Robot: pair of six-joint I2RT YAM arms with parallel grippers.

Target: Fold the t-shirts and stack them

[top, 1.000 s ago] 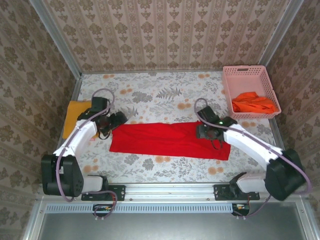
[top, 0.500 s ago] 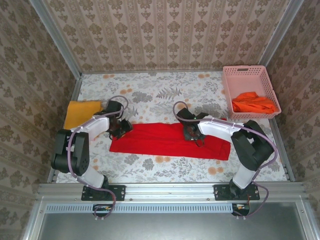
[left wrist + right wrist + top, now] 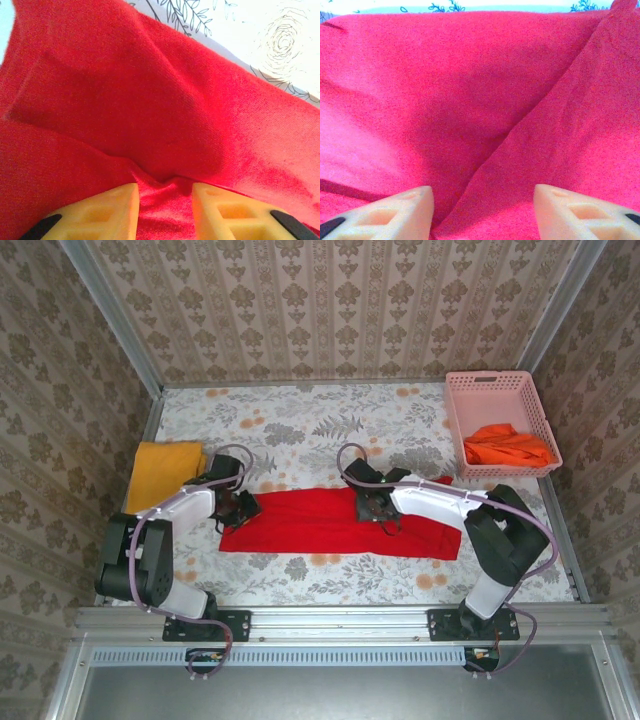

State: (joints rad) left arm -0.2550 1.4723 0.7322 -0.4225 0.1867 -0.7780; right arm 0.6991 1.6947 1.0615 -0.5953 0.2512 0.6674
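Observation:
The red t-shirt [image 3: 330, 525] lies as a long folded strip across the middle of the table. My left gripper [image 3: 238, 508] is at its left end; in the left wrist view the yellow fingers [image 3: 107, 207] of this gripper [image 3: 165, 192] straddle a puckered ridge of red cloth [image 3: 150, 100]. My right gripper [image 3: 375, 505] rests on the strip right of centre, jaws wide apart [image 3: 484, 195] over a diagonal fold edge in the red cloth [image 3: 445, 90]. A folded mustard-yellow t-shirt [image 3: 165, 470] lies at the left. An orange t-shirt [image 3: 505, 445] sits in the basket.
The pink lattice basket [image 3: 480, 385] stands at the back right corner. Metal frame rails [image 3: 110, 320] and patterned walls enclose the floral tabletop [image 3: 330, 430]. Both arms' cables loop above the wrists.
The left jaws narrowed over the shirt's left end after moving in from the left. The right gripper slid left along the strip, and its jaws narrowed.

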